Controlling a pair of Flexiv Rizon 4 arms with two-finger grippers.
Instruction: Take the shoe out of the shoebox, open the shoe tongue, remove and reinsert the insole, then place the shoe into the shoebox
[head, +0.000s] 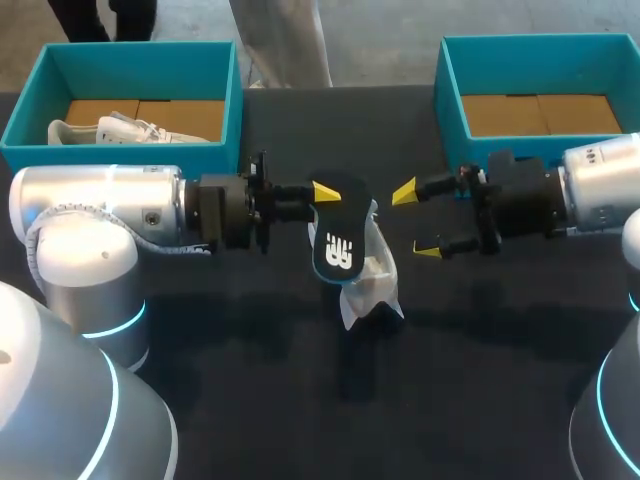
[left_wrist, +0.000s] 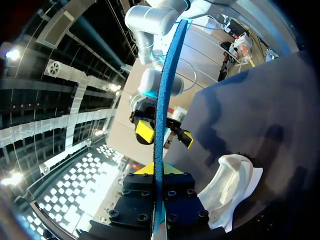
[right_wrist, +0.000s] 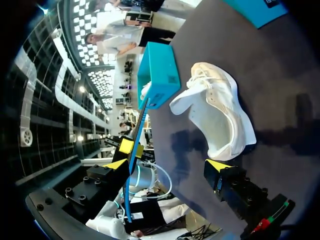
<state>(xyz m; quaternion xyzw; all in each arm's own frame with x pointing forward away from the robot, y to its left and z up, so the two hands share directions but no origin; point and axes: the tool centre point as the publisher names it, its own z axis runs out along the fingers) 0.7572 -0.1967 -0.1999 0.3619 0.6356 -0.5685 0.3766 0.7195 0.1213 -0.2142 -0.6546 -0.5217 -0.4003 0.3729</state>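
Clamping the insole (head: 337, 245), the left gripper (head: 325, 192) hangs high above the shoe (head: 375, 285) (right gripper (head: 416, 221) spread, nearby).

The head camera is looking steeply down from above and behind onto the dark worktop (head: 300, 420), taking in both arms from some way off. The wrist cameras are sitting close behind the left hand (left_wrist: 156, 172) and the right hand (right_wrist: 166, 165), each facing out toward the other. All three views are sharing the white shoe (head: 372, 285) and the insole (head: 335, 250).
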